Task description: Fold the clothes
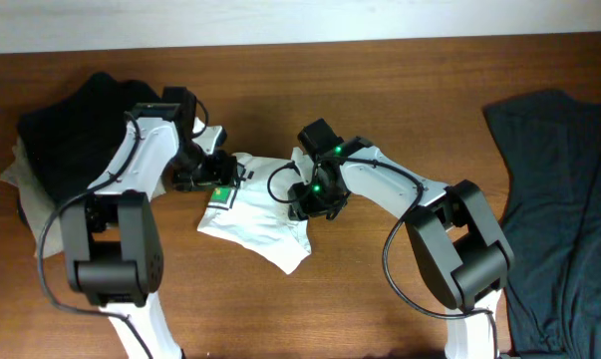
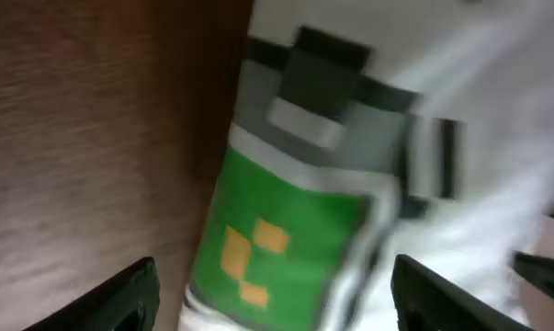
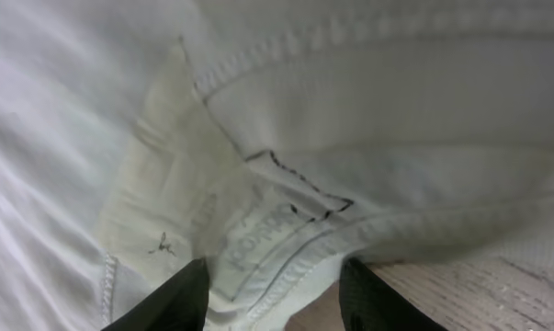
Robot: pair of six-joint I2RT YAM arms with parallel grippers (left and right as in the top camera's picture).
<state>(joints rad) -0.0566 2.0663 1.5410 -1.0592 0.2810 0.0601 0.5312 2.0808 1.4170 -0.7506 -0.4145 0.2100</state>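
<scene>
While the white shirt (image 1: 255,217) lies as a compact, doubled bundle at the middle of the desk (image 1: 280,319), its near corner pointing toward the arm bases, the step in hand is judged to be a late fold or a tidying of this one garment. Just beyond that corner, both arms meet the bundle at its left and right sides. The right end effector (image 3: 272,294) stands on the right side with its jaws apart, straddling a stitched hem (image 3: 378,55) and a pale care tag (image 3: 258,230) without pinching either. The left end effector (image 2: 272,299) hovers on the left side, jaws likewise spread wide, directly over the green neck label (image 2: 277,239); nothing is gripped. The next move probably calls for only the left end effector to close on the cloth, so that the shirt can go onto the pile at the far left. To the right, well apart, a dark slate-blue garment (image 1: 559,189) lies spread and unfolded. Farther off at the left, a black garment (image 1: 71,125) is heaped over a beige one (image 1: 13,172), both already stacked
</scene>
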